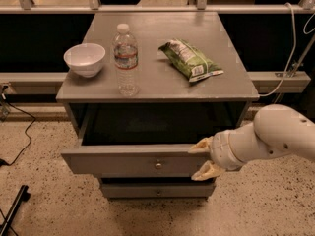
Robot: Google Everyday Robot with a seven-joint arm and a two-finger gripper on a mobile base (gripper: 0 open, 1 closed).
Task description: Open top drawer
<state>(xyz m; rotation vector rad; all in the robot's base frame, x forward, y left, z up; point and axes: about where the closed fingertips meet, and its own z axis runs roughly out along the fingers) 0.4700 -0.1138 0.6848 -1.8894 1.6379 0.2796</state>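
Observation:
The top drawer (123, 160) is a grey drawer with a small round metal knob (158, 165) at the centre of its front. It stands pulled well out of the grey cabinet, and its dark inside shows. My gripper (202, 158) is at the right part of the drawer front. One cream finger (199, 145) lies over the front's top edge and the other lies against its face lower down, so the front panel sits between them. My white arm (275, 134) reaches in from the right.
On the cabinet top (197, 85) stand a white bowl (84, 58), a water bottle (126, 60) and a green snack bag (189, 59). A lower drawer (157, 191) is closed. A cable (290, 58) hangs at the right. A black leg (12, 210) lies on the floor at the left.

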